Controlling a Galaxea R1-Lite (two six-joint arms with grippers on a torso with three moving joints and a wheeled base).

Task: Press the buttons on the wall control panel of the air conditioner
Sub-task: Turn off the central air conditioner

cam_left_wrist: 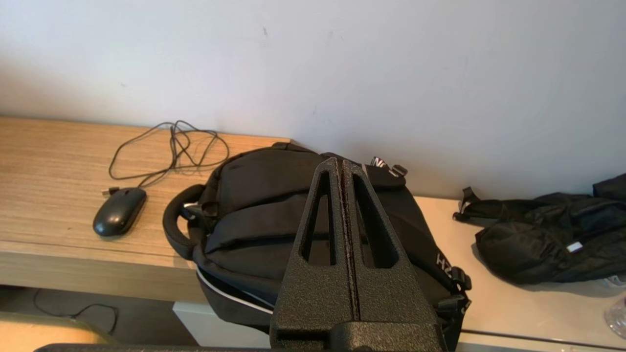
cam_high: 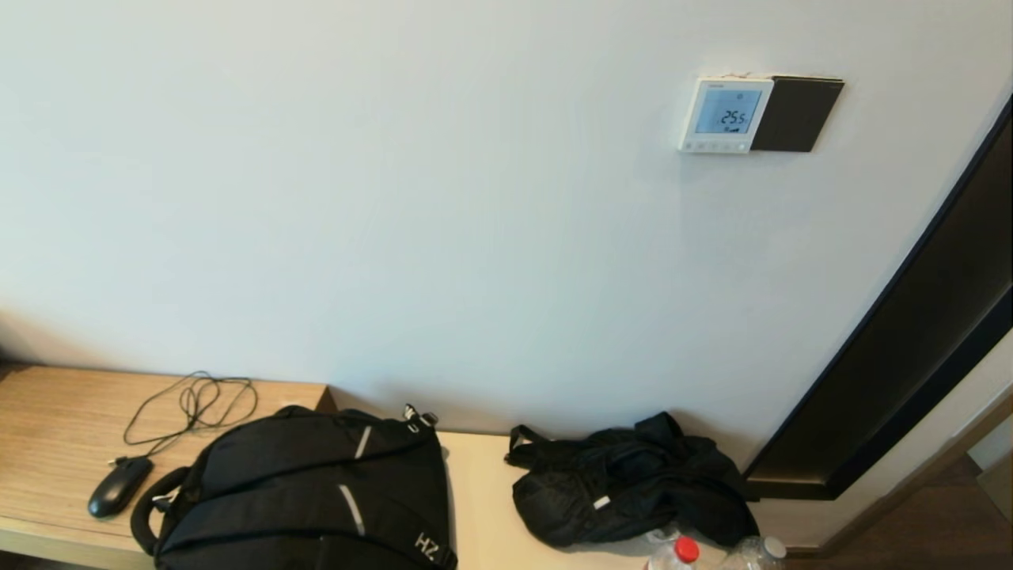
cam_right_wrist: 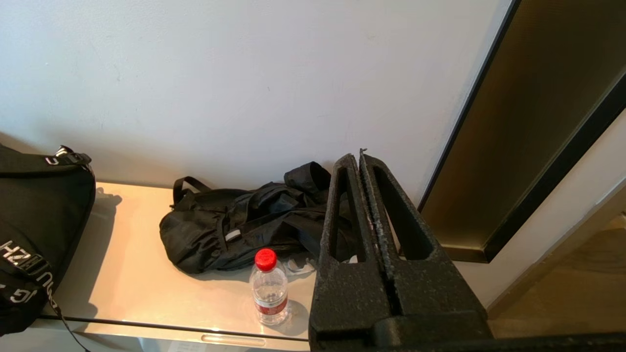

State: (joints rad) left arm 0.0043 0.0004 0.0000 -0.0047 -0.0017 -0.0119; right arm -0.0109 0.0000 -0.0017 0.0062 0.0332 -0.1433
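Note:
The white air conditioner control panel (cam_high: 724, 115) hangs high on the wall at the right, its lit screen reading 25.5, with a row of small buttons (cam_high: 716, 146) along its lower edge. A dark plate (cam_high: 798, 114) adjoins it on the right. Neither arm shows in the head view. My left gripper (cam_left_wrist: 341, 162) is shut and empty, held back in front of the black backpack (cam_left_wrist: 274, 220). My right gripper (cam_right_wrist: 358, 157) is shut and empty, low above the counter near the crumpled black bag (cam_right_wrist: 244, 220). The panel shows in neither wrist view.
A wooden desk (cam_high: 55, 412) holds a black mouse (cam_high: 119, 485) with a tangled cable. The backpack (cam_high: 309, 491) and the crumpled bag (cam_high: 633, 479) lie on the pale counter (cam_high: 483, 507). A red-capped water bottle (cam_right_wrist: 268, 286) stands near the counter's front. A dark door frame (cam_high: 910, 332) runs up the right.

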